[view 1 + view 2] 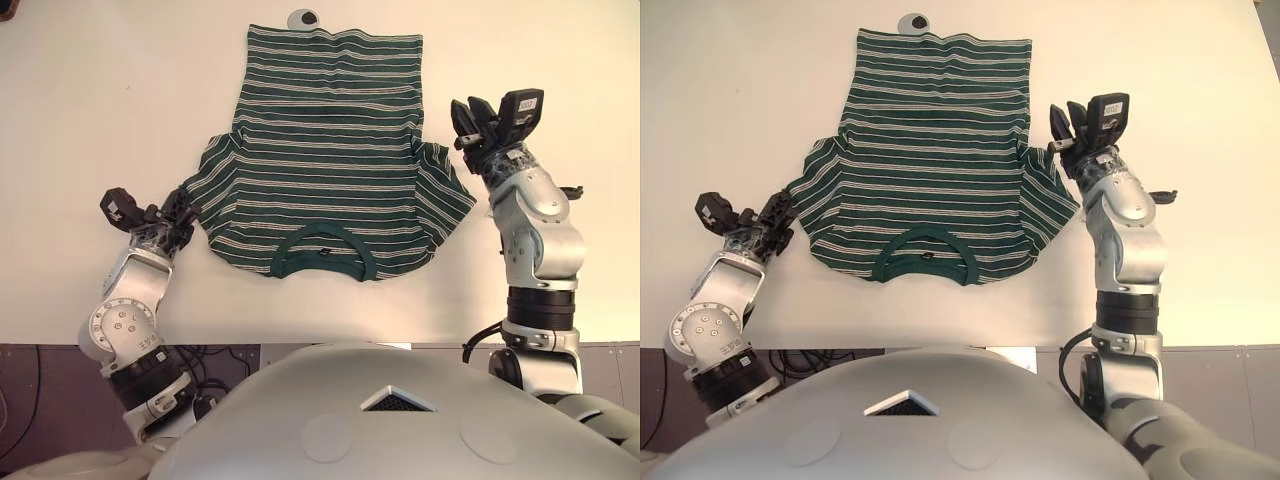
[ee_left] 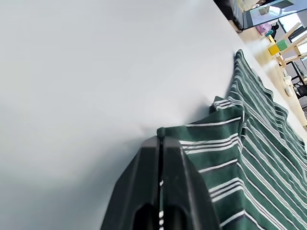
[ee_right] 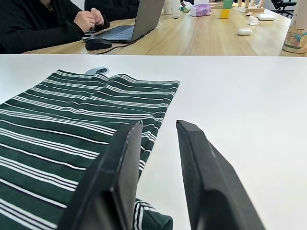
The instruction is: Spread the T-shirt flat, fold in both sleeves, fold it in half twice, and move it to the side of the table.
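The T-shirt [image 1: 325,170] lies spread in the upper middle of the head view, collar toward the bottom of the frame. Its hem reaches nearly to the top edge, touching a small grey disc [image 1: 302,18]. Bare white table [image 1: 100,100] lies wide on both sides of it, and a narrower strip runs below the collar to the table's front edge. At middle left, the left gripper [image 1: 178,212] has its fingers together, clamped on the cuff of the left sleeve [image 1: 205,180]. At upper right, the right gripper [image 1: 470,120] stands just beside the right sleeve [image 1: 445,195], fingers apart and holding nothing. Beyond the table, a wooden desk [image 3: 201,38] carries a laptop [image 3: 139,19] and a mouse [image 3: 98,44].
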### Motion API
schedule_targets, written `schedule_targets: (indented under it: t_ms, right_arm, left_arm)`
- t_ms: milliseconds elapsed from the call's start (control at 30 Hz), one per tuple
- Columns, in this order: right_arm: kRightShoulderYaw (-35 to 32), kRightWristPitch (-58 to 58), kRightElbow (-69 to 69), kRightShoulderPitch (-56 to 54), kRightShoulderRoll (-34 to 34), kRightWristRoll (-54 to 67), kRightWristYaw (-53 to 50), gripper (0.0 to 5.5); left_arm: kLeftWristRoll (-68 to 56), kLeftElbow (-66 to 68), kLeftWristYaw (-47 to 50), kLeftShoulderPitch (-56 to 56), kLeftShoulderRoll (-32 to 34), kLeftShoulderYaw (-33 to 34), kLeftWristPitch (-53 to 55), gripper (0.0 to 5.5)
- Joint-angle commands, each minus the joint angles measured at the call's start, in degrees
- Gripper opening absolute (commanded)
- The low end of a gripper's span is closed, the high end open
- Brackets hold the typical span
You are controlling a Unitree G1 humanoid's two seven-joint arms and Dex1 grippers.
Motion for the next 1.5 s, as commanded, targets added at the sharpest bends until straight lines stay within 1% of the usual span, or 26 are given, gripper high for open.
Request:
schedule_targets:
  t_ms: [33,133,233,400,567,667,900,1067,1200,1233,1267,1400,1500]
  right_arm:
    - [0.32,-0.61,0.72,-1.21,0.22,-0.89,0.03,1.31]
    - [0.31,-1.01,0.91,-1.34,0.38,-0.93,-0.21,1.31]
    - [0.14,-1.19,0.95,-1.36,0.36,-0.85,-0.32,1.31]
    - [0.11,-1.15,0.68,-1.15,0.45,-0.80,-0.51,1.31]
    - [0.17,-1.33,0.97,-1.28,0.48,-0.85,-0.50,1.31]
    - [0.29,-1.42,1.13,-1.42,0.43,-0.94,-0.42,1.31]
    - [0.49,-1.75,1.44,-1.60,0.58,-1.06,-0.41,1.31]
    - [0.50,-1.88,1.38,-1.32,0.52,-1.11,-0.44,1.31]
    - [0.93,-2.10,1.03,-1.04,0.54,-1.25,-0.31,1.31]
    - [0.93,-2.14,1.06,-1.03,0.55,-1.23,-0.34,1.31]
    - [0.93,-2.11,1.06,-0.99,0.54,-1.19,-0.37,1.31]
    - [0.56,-1.23,0.78,-0.87,0.41,-0.48,-0.34,1.31]
    - [-0.33,1.19,0.34,-0.71,-0.34,0.98,0.42,1.31]
  left_arm:
    - [0.59,0.95,0.79,-1.95,1.16,0.29,-1.38,0.02]
    - [1.29,0.73,0.36,-3.58,3.50,0.37,-1.85,0.02]
    - [1.60,-3.23,-0.93,-4.16,6.23,-1.35,-1.38,0.02]
    - [0.25,-12.56,-1.35,-3.42,8.84,-9.09,4.26,0.02]
    - [4.37,-17.11,0.11,-3.05,11.78,-17.36,9.37,0.02]
    - [5.03,-18.25,0.26,-3.56,11.51,-20.02,10.47,0.02]
    - [6.07,-19.08,-1.04,-2.26,10.82,-23.89,10.83,0.02]
    - [6.90,-19.02,-2.77,0.00,12.60,-26.13,12.46,0.02]
    - [9.65,-16.94,-3.20,-0.52,13.06,-26.62,11.89,0.02]
    - [9.50,-16.95,-3.38,-0.94,12.37,-26.57,11.56,0.21]
    - [9.41,-17.11,-3.44,-1.43,11.77,-26.73,11.47,0.26]
    - [6.95,-18.94,-3.93,-1.85,9.24,-26.13,12.82,1.02]
    - [4.56,-21.57,-4.90,-0.70,9.37,-26.10,14.23,1.38]
